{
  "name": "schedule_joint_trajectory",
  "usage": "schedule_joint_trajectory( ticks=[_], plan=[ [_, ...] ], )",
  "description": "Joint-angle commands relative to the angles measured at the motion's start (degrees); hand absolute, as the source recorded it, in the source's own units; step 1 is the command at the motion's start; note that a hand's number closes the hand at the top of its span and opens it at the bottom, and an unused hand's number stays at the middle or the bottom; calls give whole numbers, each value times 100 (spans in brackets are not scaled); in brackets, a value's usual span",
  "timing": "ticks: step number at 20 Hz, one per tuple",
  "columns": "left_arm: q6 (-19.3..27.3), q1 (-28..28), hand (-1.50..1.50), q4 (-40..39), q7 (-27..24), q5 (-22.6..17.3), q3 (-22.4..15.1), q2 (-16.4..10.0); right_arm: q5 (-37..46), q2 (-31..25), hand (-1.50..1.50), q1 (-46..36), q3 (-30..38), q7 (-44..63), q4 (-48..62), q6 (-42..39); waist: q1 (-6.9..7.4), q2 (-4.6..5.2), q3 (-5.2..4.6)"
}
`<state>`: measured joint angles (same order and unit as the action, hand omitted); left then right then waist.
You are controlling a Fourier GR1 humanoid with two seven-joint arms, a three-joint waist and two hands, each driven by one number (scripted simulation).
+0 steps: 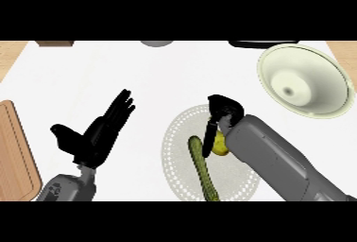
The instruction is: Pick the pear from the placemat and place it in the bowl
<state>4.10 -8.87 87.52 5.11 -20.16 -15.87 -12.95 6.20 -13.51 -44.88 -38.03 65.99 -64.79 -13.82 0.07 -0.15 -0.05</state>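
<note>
A yellow-green pear [220,144] lies on the round white placemat [182,127] in the middle of the counter. My right hand [225,109] is down over the pear, with its fingers curled round it and one black finger [210,134] along the pear's left side. My grey forearm hides the pear's right part. The pale green bowl [304,80] stands at the back right, apart from the hand. At the left, my left hand [97,132] rests open with its fingers up.
A long green cucumber [203,171] lies on the placemat just left of the pear. A wooden board [14,151] sits at the left edge. Along the far edge are a brown object [55,43], a grey one [157,42] and a black one [261,44].
</note>
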Motion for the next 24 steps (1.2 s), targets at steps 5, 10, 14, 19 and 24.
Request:
schedule_joint_trajectory(
  ticks=[5, 10, 14, 19, 24],
  plan=[
    [-4, 1, 0, -55, 6, 83, 45, 178, 397, 379, -150, 124, -93, 874, 306, -43, 3, 9, 1],
    [-233, 368, 0, 312, 65, 65, 113, -63, 677, 450, -150, 353, -85, 855, 233, 52, 18, -3, 2],
    [-251, 86, 0, 33, 53, 112, 269, 43, 894, 611, -150, 270, 75, 720, 519, 79, 2, 7, 2],
    [-52, -41, 0, 253, 369, 181, 246, 257, 1059, 467, -150, 498, 253, 580, 338, 6, -17, -1, 4],
    [-175, -55, 0, 82, 304, 304, 333, 338, 1429, 471, 150, 605, 570, -68, 613, 152, -2, 13, 4]
  ],
)
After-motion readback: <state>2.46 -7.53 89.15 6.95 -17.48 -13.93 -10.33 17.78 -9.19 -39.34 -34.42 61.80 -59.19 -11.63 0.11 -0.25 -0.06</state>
